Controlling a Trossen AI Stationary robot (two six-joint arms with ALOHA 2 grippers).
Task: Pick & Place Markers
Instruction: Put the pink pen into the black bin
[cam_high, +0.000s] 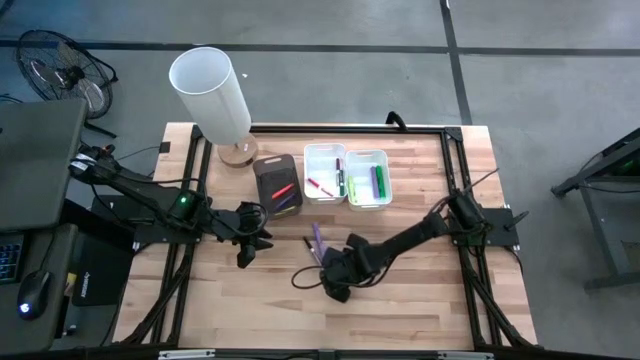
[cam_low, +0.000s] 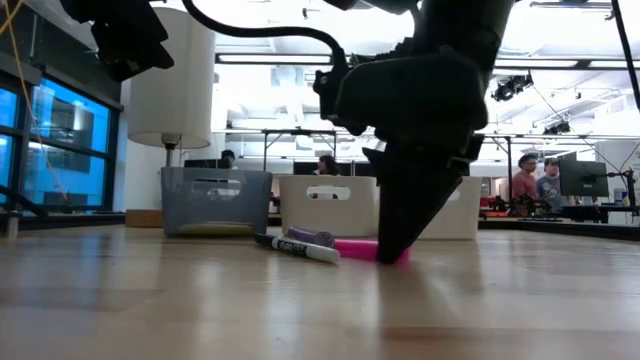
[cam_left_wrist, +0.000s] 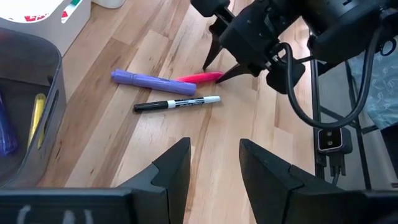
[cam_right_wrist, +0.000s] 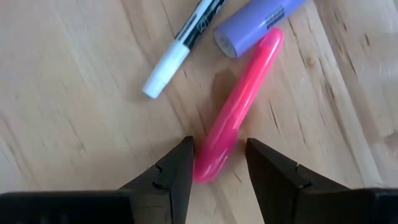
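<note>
Down at the middle of the wooden table (cam_high: 420, 300), the right gripper (cam_right_wrist: 219, 163) stands low over a pink marker (cam_right_wrist: 239, 109), its 2 dark fingers (cam_right_wrist: 175, 168) parted and set on either side of the marker's near end — touching the wood or nearly so, but not yet closed on the barrel. In the low view the fingertips reach the tabletop right at the pink marker (cam_low: 358, 248).

3 markers lie loose there, close together: the pink one, a purple marker (cam_left_wrist: 153, 83) whose end meets the pink one's far end, and a thin black-and-white marker (cam_left_wrist: 177, 104) just beside them, toward 6 o'clock from the purple one as the left wrist view shows them.

At 12 o'clock from this cluster, in the high view, stand 3 small bins in a row: a dark bin (cam_high: 277, 172) holding red, purple and yellow markers, then 2 white bins (cam_high: 326, 153) — one with red and dark markers, the other with bright green ones (cam_high: 378, 183).

The left gripper (cam_left_wrist: 215, 163) waits at 9 o'clock from the cluster, well apart from it, fingers spread and holding nothing. A white lamp (cam_high: 212, 95) stands at 11 o'clock near the table's far edge.
</note>
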